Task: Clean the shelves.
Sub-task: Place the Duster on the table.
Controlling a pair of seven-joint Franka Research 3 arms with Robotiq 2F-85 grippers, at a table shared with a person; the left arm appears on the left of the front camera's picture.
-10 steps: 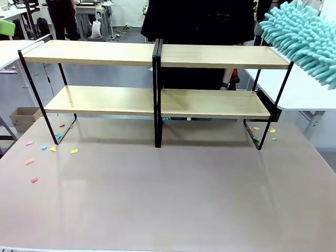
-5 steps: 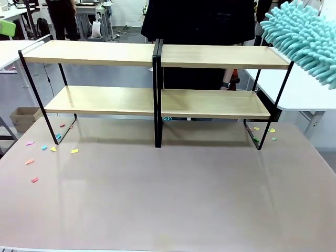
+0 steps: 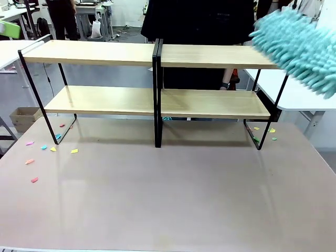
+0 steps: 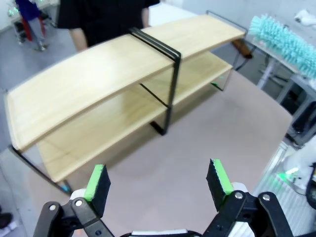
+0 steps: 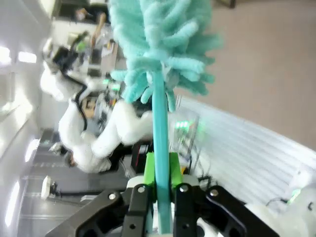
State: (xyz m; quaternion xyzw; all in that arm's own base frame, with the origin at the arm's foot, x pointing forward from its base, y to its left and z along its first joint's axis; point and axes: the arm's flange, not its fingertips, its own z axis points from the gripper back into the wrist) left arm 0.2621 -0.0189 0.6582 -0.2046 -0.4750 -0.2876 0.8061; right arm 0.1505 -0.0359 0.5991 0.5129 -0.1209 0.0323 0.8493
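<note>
**A:** So what's the right gripper [image 5: 159, 170] doing? From its wrist cam, the green pads are clamped tight on the thin teal handle of a fluffy turquoise microfibre duster [image 5: 163, 47], with the handle running straight up between the fingers and the mop head at the top. From the front, that duster head [image 3: 296, 47] is blurred in the air at the far right, by the right end of the top tier.

**B:** Yep, and the left gripper [image 4: 158, 181] is just hanging with its jaws spread wide and nothing between them, above the beige tabletop [image 3: 173, 194], looking at the rack.

**A:** The shelves [image 3: 157, 81] stand across the far half of the table: four light wooden boards in a thin black metal frame, two units joined at the middle. The boards look bare to me. There are little coloured paper scraps [image 3: 44, 149] on the table near the left legs, plus a few by the right ones.

**B:** Handling-wise, I'd guess the duster is light and floppy at the head, so the stiff handle is the place to hold it, low down as it is. The rack looks rigid but probably light, so a hard sweep could nudge it. Go gentle along the boards.
</note>
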